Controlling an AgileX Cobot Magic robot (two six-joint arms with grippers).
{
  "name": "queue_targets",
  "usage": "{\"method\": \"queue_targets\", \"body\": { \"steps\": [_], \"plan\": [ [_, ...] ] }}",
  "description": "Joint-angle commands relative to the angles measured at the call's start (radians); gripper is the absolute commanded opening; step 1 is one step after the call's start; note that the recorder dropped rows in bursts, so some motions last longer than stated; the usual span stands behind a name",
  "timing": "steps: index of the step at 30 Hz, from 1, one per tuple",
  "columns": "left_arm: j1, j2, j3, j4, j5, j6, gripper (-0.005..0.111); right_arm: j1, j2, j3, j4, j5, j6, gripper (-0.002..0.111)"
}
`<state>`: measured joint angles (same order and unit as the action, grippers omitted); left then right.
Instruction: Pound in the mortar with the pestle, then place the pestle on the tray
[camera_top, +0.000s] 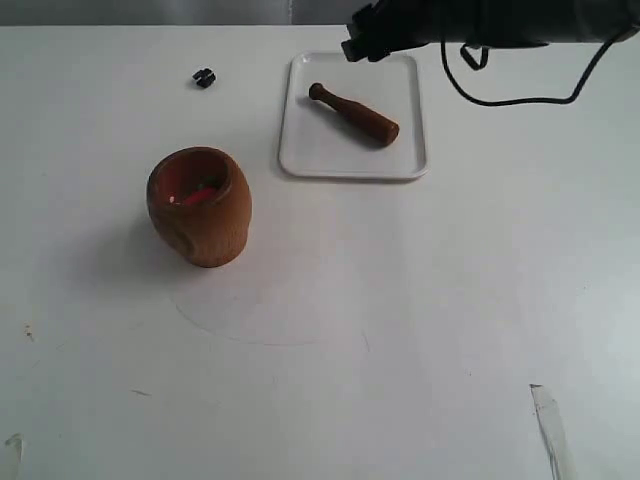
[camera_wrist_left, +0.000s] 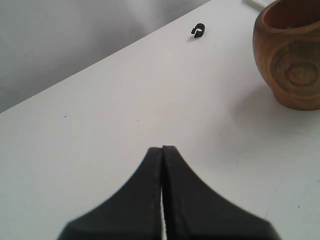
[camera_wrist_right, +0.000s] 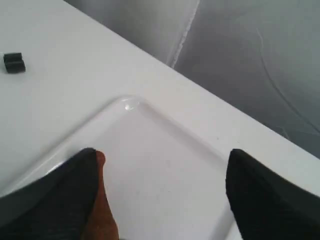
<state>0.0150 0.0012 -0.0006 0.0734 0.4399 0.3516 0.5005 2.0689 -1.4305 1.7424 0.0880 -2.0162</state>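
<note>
The orange-brown wooden mortar (camera_top: 200, 205) stands upright on the white table left of centre, with reddish bits inside; its side also shows in the left wrist view (camera_wrist_left: 292, 60). The dark brown pestle (camera_top: 355, 113) lies flat on the white tray (camera_top: 330, 155), knob end toward the tray's far left. My right gripper (camera_top: 362, 45) hangs open over the tray's far edge, with nothing between its fingers. In the right wrist view the tray (camera_wrist_right: 165, 175) lies under the open right gripper (camera_wrist_right: 162, 155), and the pestle (camera_wrist_right: 102, 210) shows beside one finger. My left gripper (camera_wrist_left: 162, 148) is shut and empty, away from the mortar.
A small black clip (camera_top: 204, 77) lies on the table at the far left, also seen from both wrists (camera_wrist_left: 198, 31) (camera_wrist_right: 14, 62). A black cable (camera_top: 500, 95) loops down from the right arm. A strip of tape (camera_top: 550, 425) lies near the front right.
</note>
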Motion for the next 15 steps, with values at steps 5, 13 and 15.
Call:
{"method": "queue_targets", "body": {
  "steps": [5,13,15],
  "plan": [
    [-0.008,-0.001,0.001,-0.007,-0.003,-0.008,0.000,-0.013,-0.215,0.149,0.002,0.028,0.198,0.000],
    [-0.008,-0.001,0.001,-0.007,-0.003,-0.008,0.000,-0.027,-0.388,0.161,0.002,0.041,-0.128,0.000],
    [-0.008,-0.001,0.001,-0.007,-0.003,-0.008,0.000,0.022,-0.453,0.177,-0.141,-0.063,-0.128,0.000]
  ]
}}
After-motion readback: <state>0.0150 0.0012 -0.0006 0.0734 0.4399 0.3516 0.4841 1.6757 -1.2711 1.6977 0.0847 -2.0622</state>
